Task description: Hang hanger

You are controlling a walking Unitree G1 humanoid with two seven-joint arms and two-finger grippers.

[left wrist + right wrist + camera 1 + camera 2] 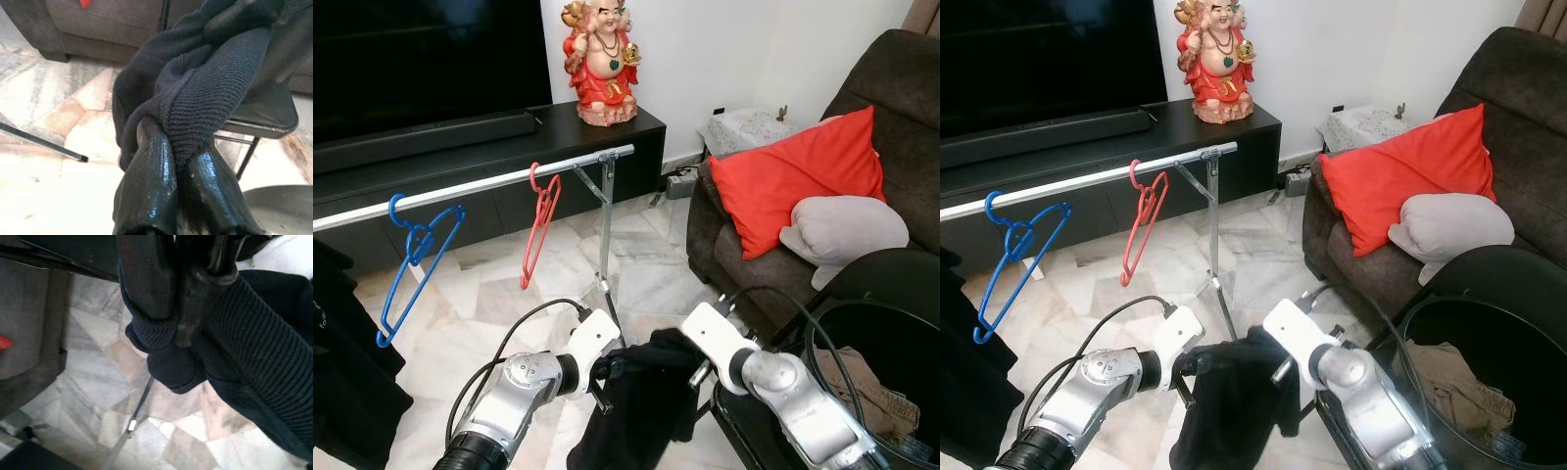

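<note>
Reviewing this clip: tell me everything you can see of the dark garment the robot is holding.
The dark garment is a black or very dark navy knit, with ribbed edging that looks like a cuff or hem in the wrist views. It hangs bunched and limp between the two arms, low in front of the robot, above the marble floor. The left pincer is shut on a ribbed fold, and the right pincer is shut on another ribbed edge. Its lower part droops freely. Whether a hanger is inside it cannot be told.
</note>
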